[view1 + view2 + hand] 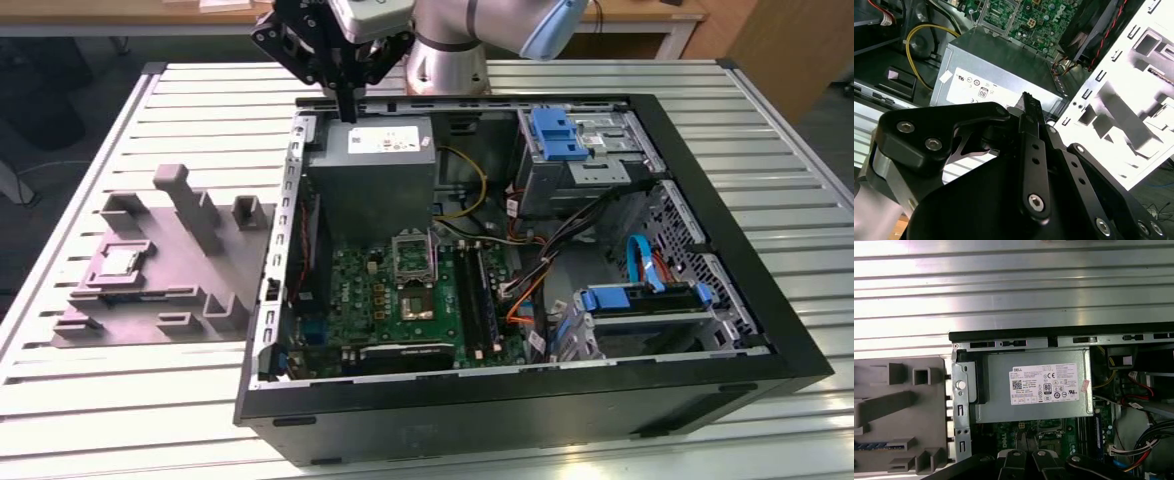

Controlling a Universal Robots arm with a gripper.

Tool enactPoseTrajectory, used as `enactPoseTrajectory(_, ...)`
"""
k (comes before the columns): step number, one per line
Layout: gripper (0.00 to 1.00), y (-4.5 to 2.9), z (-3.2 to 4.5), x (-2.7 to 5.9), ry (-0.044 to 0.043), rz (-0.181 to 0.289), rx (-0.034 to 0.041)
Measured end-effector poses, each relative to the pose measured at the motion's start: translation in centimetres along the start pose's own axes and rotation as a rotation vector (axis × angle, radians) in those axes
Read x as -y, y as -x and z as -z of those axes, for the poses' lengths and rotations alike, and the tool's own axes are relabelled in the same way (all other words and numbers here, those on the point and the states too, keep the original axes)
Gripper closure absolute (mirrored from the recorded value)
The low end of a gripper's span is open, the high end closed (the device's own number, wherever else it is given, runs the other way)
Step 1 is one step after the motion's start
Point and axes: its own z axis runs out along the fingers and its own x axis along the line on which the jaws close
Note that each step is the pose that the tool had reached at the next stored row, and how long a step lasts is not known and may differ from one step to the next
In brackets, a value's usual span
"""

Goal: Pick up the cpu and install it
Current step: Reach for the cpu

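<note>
The cpu [118, 263] lies flat in a recess of the grey tray [200, 300], which sits on the slatted table [120, 420] at the exterior view's left, just outside the open computer case [747, 330]. The gripper [347, 110] hangs well apart from it, over the power supply [374, 175], jaws drawn together on nothing. Your likely hazard is that the tray's upright posts crowd the recess and could catch a finger, tilting the chip. The cpu looks small, square and pale-topped.
</note>
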Motion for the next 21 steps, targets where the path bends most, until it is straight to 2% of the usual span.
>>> enactPoseTrajectory(2, 0.89, -0.03, 0.00, 0.00, -0.0001, 0.000, -0.0001)
enactPoseTrajectory(4, 0.89, -0.85, 0.03, 0.06, 0.0000, 0.000, 0.0000)
enactPoseTrajectory(10, 0.89, -0.94, 0.03, 0.07, -0.0001, 0.000, -0.0001)
enactPoseTrajectory(12, 0.89, -1.48, 0.04, 0.11, -0.0001, 0.000, 0.0000)
enactPoseTrajectory(21, 0.89, -1.82, 0.04, 0.13, 0.0000, 0.000, 0.0000)
